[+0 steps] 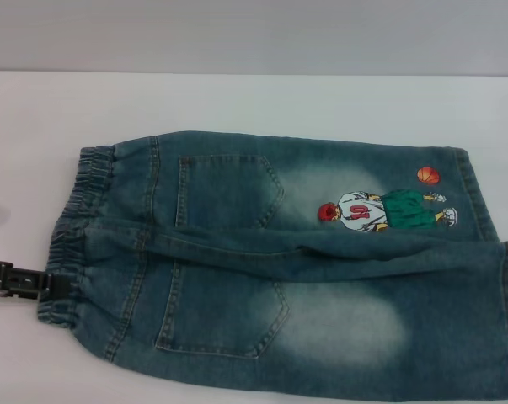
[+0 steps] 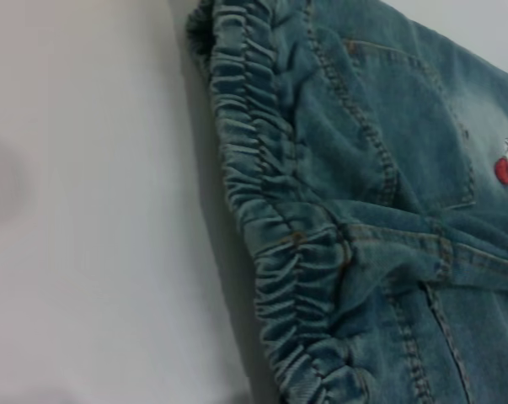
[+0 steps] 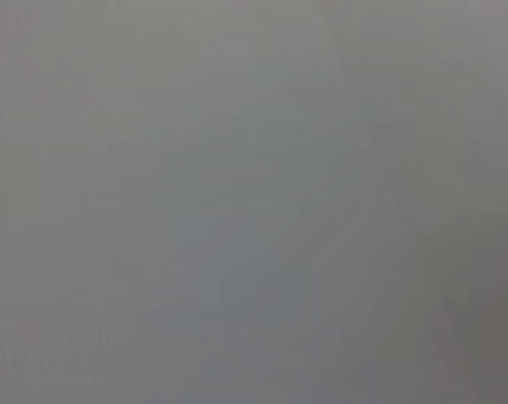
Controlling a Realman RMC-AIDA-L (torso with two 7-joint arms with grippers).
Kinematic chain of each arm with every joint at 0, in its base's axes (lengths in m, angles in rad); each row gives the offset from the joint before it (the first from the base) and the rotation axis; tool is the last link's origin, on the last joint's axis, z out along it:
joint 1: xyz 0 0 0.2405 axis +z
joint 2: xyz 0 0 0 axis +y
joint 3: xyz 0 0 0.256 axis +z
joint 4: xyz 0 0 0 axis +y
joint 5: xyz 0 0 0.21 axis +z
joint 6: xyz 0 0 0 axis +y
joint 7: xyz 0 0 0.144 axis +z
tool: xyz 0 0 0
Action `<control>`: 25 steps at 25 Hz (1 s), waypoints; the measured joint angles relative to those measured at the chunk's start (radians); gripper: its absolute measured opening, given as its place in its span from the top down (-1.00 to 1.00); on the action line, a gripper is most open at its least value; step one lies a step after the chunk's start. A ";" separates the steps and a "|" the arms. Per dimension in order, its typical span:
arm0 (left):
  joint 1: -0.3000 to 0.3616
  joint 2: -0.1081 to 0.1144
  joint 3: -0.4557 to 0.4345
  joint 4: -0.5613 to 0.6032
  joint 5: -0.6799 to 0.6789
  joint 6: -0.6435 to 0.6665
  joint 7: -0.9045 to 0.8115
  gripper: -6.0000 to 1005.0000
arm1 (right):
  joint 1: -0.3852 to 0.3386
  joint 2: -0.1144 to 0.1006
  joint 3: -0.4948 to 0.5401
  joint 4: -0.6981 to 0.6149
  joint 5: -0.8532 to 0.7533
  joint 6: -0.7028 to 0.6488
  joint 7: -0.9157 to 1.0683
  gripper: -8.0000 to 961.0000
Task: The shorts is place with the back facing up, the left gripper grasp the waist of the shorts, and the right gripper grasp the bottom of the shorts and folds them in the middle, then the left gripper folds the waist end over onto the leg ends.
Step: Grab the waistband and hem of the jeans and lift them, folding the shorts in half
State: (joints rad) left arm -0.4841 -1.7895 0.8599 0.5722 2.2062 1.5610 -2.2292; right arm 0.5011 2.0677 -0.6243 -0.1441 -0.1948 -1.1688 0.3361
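Note:
The faded blue denim shorts lie flat on the white table, back up, with both back pockets showing. The gathered waist is at the left and the wide leg ends are at the right. An embroidered basketball player with an orange ball sits on the far leg. My left gripper, a black claw, reaches in from the left edge and meets the near part of the waist. In the left wrist view the ruffled waist fills the middle. The right gripper is out of view.
The white table runs behind and to the left of the shorts, ending at a grey wall. The near leg hem runs off the picture's right and lower edges. The right wrist view shows only a plain grey surface.

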 joint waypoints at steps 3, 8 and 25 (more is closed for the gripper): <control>-0.001 0.003 0.000 0.000 0.002 -0.002 -0.001 -0.65 | 0.002 0.000 0.000 0.001 0.000 0.000 0.000 -0.17; -0.001 0.003 0.004 -0.001 0.002 -0.002 0.002 -0.65 | 0.005 0.000 0.000 0.004 0.000 0.000 0.000 -0.17; -0.004 -0.007 0.002 0.005 -0.002 0.092 0.045 -0.65 | 0.008 0.000 0.000 0.005 0.000 0.006 0.000 -0.17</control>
State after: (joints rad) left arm -0.4881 -1.7963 0.8618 0.5775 2.2046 1.6531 -2.1837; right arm 0.5092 2.0677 -0.6243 -0.1395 -0.1948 -1.1628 0.3361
